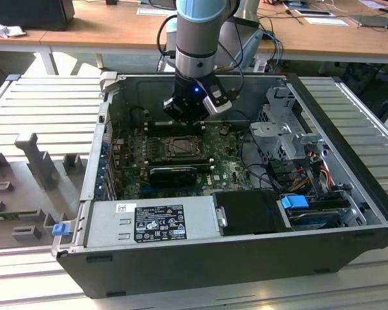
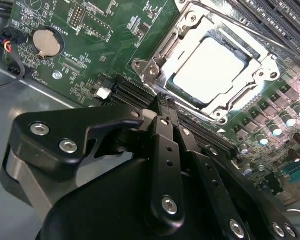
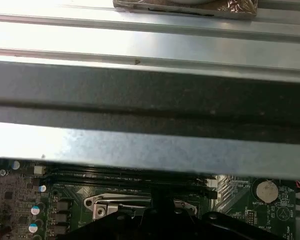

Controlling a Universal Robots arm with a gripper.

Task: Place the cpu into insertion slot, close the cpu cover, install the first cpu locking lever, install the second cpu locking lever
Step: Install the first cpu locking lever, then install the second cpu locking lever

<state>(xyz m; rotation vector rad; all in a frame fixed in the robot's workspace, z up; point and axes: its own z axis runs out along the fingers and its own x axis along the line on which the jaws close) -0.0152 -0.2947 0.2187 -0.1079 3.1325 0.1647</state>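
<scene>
The cpu [image 2: 207, 70] lies flat in its socket on the green motherboard, its pale grey top glaring in the second wrist view. The cpu cover [image 2: 157, 55], a silvery metal frame, lies down around it with the chip showing through its window. My gripper [image 2: 164, 102] hovers just beside the socket's near corner, its black fingers [image 2: 160, 130] pressed together and holding nothing. In the exterior view the gripper [image 1: 189, 115] hangs over the memory slots beside the socket [image 1: 180, 148] inside the open computer case. I cannot tell how the locking levers stand.
The case's dark rear wall [image 3: 150, 100] stands close by in the first wrist view. Memory slots [image 2: 270, 20] run beside the socket, and a coin battery [image 2: 45, 42] sits on the board. A long black card [image 1: 174, 174], a power supply [image 1: 152, 223] and a drive cage [image 1: 284, 132] crowd the case.
</scene>
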